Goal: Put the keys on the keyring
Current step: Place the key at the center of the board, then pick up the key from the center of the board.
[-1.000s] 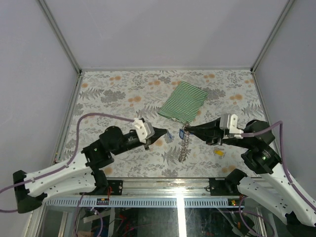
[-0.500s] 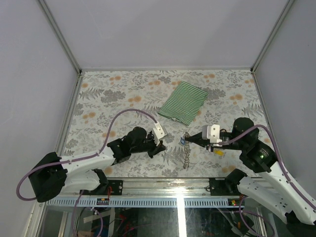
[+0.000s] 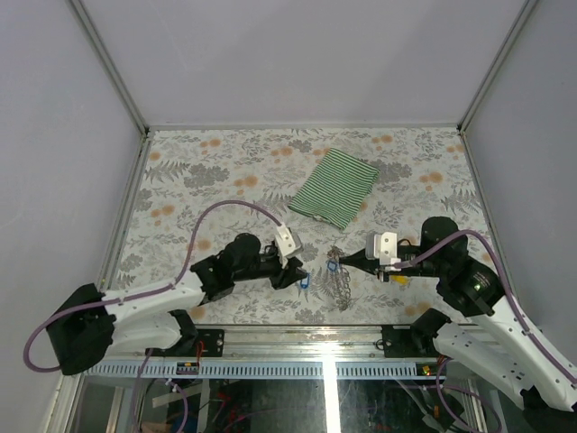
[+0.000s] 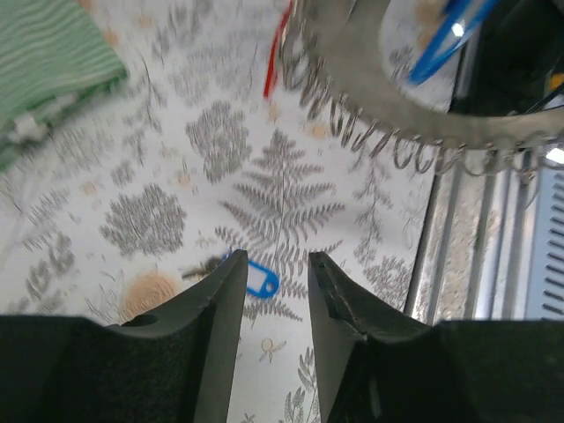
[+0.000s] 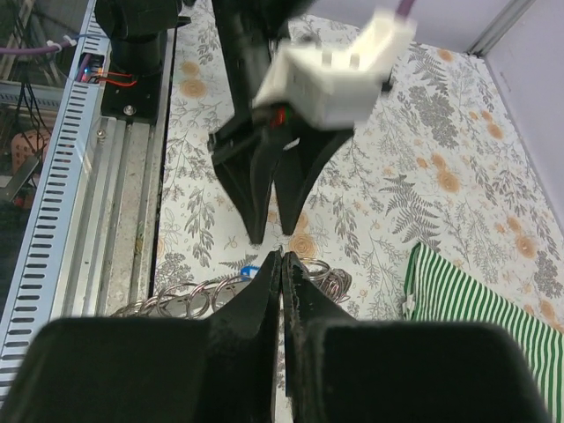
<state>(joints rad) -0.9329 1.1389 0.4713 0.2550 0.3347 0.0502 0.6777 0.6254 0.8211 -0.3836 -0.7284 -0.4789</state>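
Note:
My left gripper is low over the table and open. A blue key lies flat on the table between its fingertips, touched by neither. The keyring, a silvery coil, hangs above the table. My right gripper is shut on the keyring's upper end. Another blue key shows at that end, and a red sliver shows beside the coil. A yellow key lies under the right wrist.
A green-and-white striped cloth lies behind the grippers, towards the back of the flowered table. The metal front rail runs just in front of the keyring. Grey walls enclose the table on three sides.
The left gripper has opened and let go of the blue key, which now lies on the table. Both grippers have come down and nearer, and the keyring has sunk towards the table.

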